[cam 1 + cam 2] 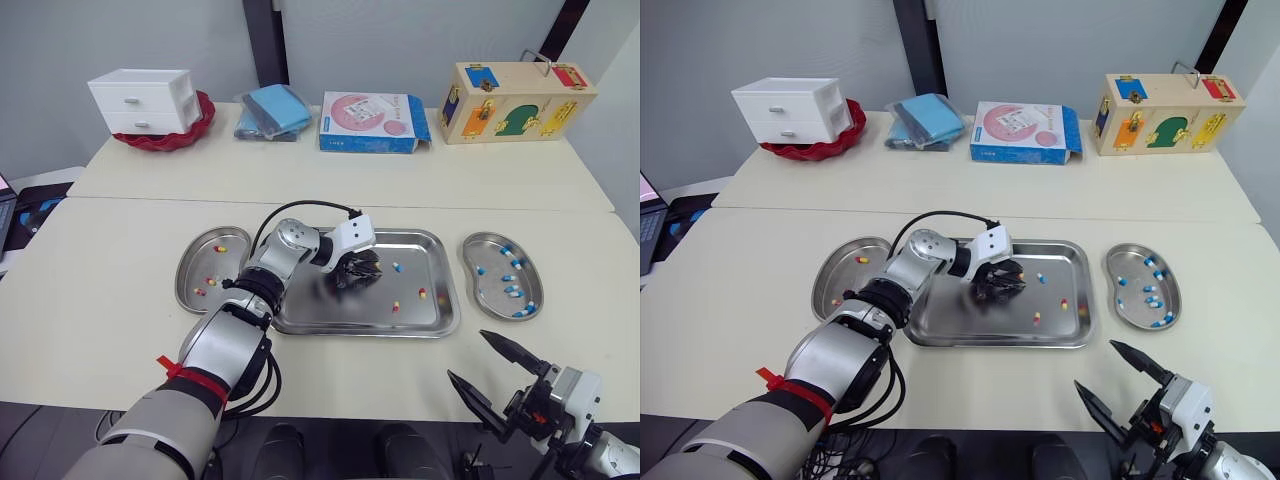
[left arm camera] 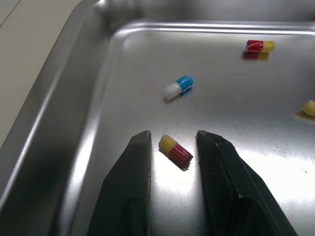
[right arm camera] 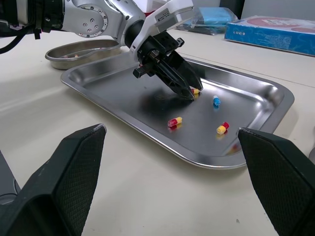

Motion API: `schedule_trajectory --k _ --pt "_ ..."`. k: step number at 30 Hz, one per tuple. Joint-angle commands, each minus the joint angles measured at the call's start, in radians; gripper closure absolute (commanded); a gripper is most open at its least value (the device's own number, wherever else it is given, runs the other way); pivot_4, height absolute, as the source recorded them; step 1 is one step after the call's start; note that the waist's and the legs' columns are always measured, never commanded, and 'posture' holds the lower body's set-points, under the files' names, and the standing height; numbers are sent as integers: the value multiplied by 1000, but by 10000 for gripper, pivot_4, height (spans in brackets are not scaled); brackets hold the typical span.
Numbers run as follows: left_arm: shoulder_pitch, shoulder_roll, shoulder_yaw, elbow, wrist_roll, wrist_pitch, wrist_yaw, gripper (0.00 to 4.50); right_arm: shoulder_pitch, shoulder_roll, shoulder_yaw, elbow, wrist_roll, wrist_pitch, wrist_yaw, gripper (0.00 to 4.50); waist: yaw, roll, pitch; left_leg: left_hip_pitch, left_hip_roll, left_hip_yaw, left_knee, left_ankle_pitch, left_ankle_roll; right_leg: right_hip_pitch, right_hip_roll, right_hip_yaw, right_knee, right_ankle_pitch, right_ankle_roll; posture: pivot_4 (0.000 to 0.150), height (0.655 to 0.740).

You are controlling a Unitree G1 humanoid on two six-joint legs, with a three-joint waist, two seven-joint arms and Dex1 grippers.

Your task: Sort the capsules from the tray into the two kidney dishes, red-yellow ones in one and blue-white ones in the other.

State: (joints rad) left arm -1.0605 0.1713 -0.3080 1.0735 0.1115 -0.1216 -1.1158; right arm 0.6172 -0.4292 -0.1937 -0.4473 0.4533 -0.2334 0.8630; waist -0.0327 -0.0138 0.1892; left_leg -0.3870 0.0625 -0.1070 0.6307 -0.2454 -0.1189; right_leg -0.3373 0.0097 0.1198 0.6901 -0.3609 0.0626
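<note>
Left kidney dish (image 1: 186, 275) sits on the desk (image 1: 100, 250) left of centre, just beside the left edge of the tray (image 1: 370, 333). The dish holds a few red-yellow capsules (image 1: 221, 249), spread apart on its floor.

The left arm reaches over the dish's right side into the tray. Left gripper (image 1: 368, 270) is down in the middle of the tray, tips close to the metal. Its fingers (image 2: 129, 187) are apart, one on each side of a red-yellow capsule (image 2: 175, 150) that lies flat on the tray floor. Small gaps show on both sides, so nothing is clamped.

Just beyond that, toward the tray's right half, lies a blue-white capsule (image 2: 178, 87). More red-yellow ones (image 1: 421, 294) are scattered near the tray's right edge and front right corner.

Right kidney dish (image 1: 470, 262) is just beside the tray's right edge, not touching it. It holds several blue-white capsules (image 1: 512, 290), mostly in the half toward the desk's front edge.

Right gripper (image 1: 467, 354) hovers at the desk's front edge near the right corner, fingers wide apart and holding nothing, well apart from both the tray and the dish.

Along the desk's back edge, left to right:
- a white drawer unit (image 1: 143, 100) sitting in a red bowl (image 1: 190, 132)
- a blue packet (image 1: 272, 110)
- a flat blue and pink box (image 1: 372, 122)
- a wooden latch box (image 1: 512, 100) near the back right corner
</note>
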Motion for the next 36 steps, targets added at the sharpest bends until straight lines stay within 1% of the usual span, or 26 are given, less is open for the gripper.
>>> schedule_trajectory --k 1,4,7,9,23,24,36 --pt "-15 3 7 6 14 -13 2 30538 5 -2 -3 -42 4 -18 -8 0 0 0 0 0 0 0 0 0 0 0 0 0 0 0 0 1500 7400" --pt "-11 5 6 3 16 -15 -2 30538 1 -3 -2 -43 3 -16 -11 0 0 0 0 0 0 0 0 0 0 0 0 0 0 0 0 1500 7400" --pt "-6 5 7 3 19 -20 -3 36144 0 -4 -1 -42 4 -15 -14 0 0 0 0 0 0 0 0 0 0 0 0 0 0 0 0 1500 7400" --pt "-4 5 6 2 22 -21 -3 41685 1 -6 0 -42 3 -16 -15 0 0 0 0 0 0 0 0 0 0 0 0 0 0 0 0 1500 7400" --pt "5 8 5 -7 26 -26 -9 41685 -1 -10 -3 -44 7 -12 -18 0 0 0 0 0 0 0 0 0 0 0 0 0 0 0 0 1500 7400" --pt "6 8 6 -9 25 -27 -10 43435 -1 -10 -3 -43 7 -12 -17 0 0 0 0 0 0 0 0 0 0 0 0 0 0 0 0 1500 7400" --pt "15 14 14 -40 12 -21 -22 43435 -8 -18 1 -43 12 -8 -10 0 0 0 0 0 0 0 0 0 0 0 0 0 0 0 0 1500 7400"
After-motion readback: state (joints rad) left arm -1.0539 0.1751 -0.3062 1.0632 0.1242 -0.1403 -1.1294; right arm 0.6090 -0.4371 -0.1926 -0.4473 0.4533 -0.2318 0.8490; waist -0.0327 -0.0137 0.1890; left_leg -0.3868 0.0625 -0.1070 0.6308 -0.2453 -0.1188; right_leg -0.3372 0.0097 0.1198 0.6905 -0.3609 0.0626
